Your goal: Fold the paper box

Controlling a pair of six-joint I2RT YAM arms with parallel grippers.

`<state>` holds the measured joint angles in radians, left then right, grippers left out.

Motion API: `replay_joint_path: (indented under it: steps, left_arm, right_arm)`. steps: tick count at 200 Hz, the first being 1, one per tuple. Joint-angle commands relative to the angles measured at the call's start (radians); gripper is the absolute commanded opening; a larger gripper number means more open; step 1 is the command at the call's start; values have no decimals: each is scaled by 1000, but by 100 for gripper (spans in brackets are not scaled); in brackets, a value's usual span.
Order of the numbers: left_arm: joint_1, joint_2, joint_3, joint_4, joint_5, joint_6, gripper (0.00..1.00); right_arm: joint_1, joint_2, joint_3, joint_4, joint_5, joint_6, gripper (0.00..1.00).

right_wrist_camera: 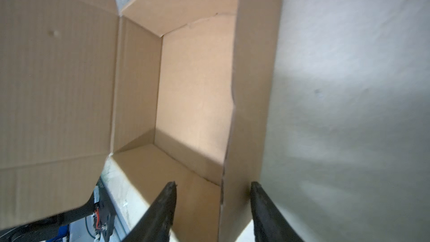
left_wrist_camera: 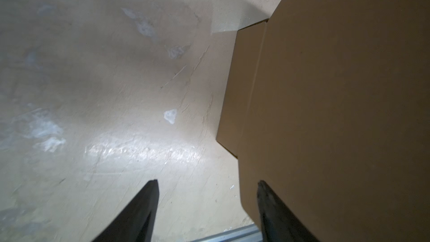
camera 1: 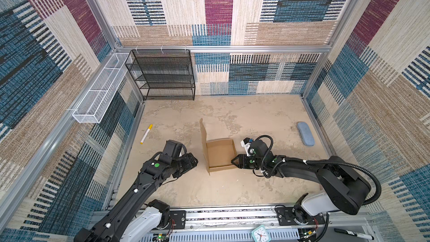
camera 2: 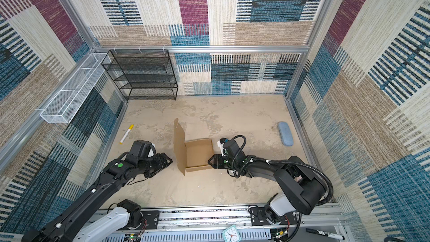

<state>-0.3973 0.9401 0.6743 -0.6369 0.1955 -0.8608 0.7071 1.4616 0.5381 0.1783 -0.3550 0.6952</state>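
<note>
Patchwork carpet tiles in blue, plum and tan line the walls around a mottled beige bench (camera 1: 232,187), with a black wire shelf (camera 1: 162,75) and a white mesh basket (camera 1: 97,91) at the far left. The paper box (camera 1: 220,153) sits on the bench near the middle, between the two arms. A yellow-capped marker (camera 1: 146,133) lies well to its left and a pale blue case (camera 1: 305,133) far off to the right.

The tray looks formed, with four low walls standing around a bare floor. The lid panel (camera 1: 204,145) rises almost upright from the left wall, and the end flap on its far edge is not yet bent over.

The left fingers (left_wrist_camera: 137,213) are spread with nothing between them, just left of the lid's outer face; whether one touches it I cannot tell. The right fingers (right_wrist_camera: 162,210) stand apart astride the right wall (right_wrist_camera: 251,89) at the near corner, one inside the tray and one outside, not clamped on it.

I judge the work well past halfway. What remains appears to be swinging the lid rightward over the tray and tucking its flaps in.
</note>
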Motion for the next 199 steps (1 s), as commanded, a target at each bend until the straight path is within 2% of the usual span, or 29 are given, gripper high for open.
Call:
replay_joint_path:
  steps: [1, 45, 74, 91, 109, 128, 155, 181, 199]
  left_arm:
    - [1, 71, 31, 160, 14, 22, 70]
    - [1, 229, 100, 258, 8, 91, 71]
    - [23, 348, 172, 276, 8, 145, 72]
    - [63, 408, 208, 300, 38, 163, 72]
    - [112, 463, 246, 354, 128, 150, 72]
    - [145, 500, 305, 339, 147, 148, 71]
    - [164, 433, 307, 258, 89, 134, 71]
    - [164, 284, 207, 183, 58, 51, 71]
    - [163, 131, 79, 199, 91, -61, 70]
  right_arm:
    - [67, -8, -1, 94, -1, 58, 54]
    - [192, 49, 10, 160, 23, 111, 54]
    - [254, 59, 39, 140, 60, 108, 53]
    - [268, 31, 49, 107, 97, 94, 54]
    - [285, 6, 61, 84, 112, 85, 54]
    - [296, -24, 74, 46, 122, 91, 54]
    - [294, -142, 78, -83, 229, 83, 56]
    - [274, -239, 109, -219, 346, 20, 58]
    - [191, -292, 96, -225, 317, -4, 59]
